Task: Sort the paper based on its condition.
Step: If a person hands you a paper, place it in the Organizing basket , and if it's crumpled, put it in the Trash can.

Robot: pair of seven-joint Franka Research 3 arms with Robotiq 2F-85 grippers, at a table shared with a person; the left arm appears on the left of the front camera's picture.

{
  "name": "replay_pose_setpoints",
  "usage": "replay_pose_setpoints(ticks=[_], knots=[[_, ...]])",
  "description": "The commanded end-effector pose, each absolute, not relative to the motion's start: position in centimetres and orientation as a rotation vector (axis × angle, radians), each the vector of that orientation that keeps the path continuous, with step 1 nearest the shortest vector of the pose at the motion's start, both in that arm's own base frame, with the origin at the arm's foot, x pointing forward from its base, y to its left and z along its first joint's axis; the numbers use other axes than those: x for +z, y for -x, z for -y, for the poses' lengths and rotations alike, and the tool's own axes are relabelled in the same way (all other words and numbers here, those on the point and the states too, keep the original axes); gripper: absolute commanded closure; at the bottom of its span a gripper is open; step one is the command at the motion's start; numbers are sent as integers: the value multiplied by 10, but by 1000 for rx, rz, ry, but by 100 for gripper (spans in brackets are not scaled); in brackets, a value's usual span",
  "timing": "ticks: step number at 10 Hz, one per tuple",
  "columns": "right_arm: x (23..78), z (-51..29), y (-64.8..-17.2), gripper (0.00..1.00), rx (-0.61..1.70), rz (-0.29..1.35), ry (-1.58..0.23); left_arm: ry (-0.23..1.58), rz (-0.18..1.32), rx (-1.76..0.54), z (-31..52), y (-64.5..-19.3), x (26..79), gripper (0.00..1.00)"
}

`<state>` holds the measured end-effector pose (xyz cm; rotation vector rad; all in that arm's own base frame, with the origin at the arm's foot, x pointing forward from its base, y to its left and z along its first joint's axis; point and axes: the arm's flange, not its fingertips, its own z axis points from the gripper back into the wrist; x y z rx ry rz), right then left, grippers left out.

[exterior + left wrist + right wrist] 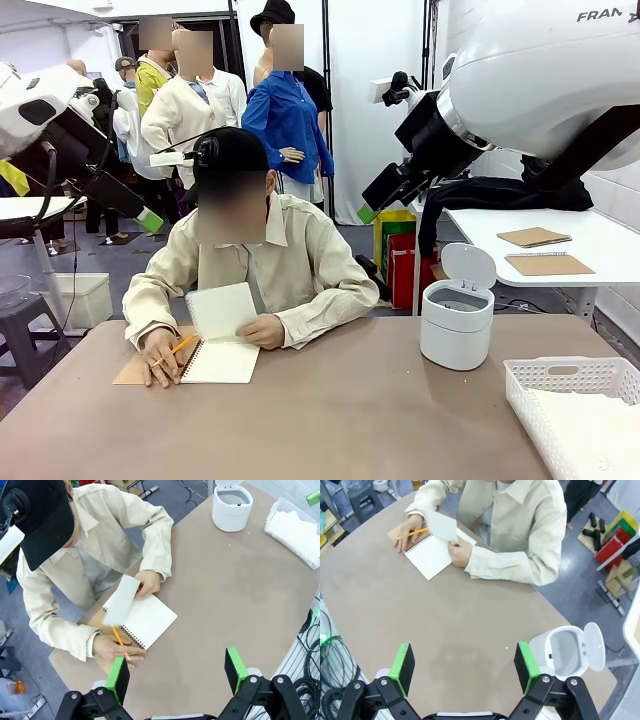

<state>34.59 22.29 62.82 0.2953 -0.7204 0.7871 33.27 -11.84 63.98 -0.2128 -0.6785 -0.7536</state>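
Brown table (225, 605) stretches below your left gripper (176, 662) and right gripper (464, 655); both stand wide, holding nothing. Ahead of both, a hand (148, 582) holds 1 paper (121, 600) over the notebook (152, 620).

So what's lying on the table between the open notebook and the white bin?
Between the notebook and the bin the left wrist view shows only bare brown table; the person's sleeve lies just off that line.
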Motion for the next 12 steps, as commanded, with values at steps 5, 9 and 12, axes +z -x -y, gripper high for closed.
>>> replay_pose_setpoints(ticks=[5, 9, 12], knots=[[628, -223, -346, 0, 786, 715, -295, 215, 677, -750, 118, -333, 639, 0], [628, -223, -346, 0, 786, 715, -295, 215, 677, -750, 118, -333, 639, 0], [628, -223, -346, 0, 786, 715, -295, 215, 677, -750, 118, -333, 639, 0]])
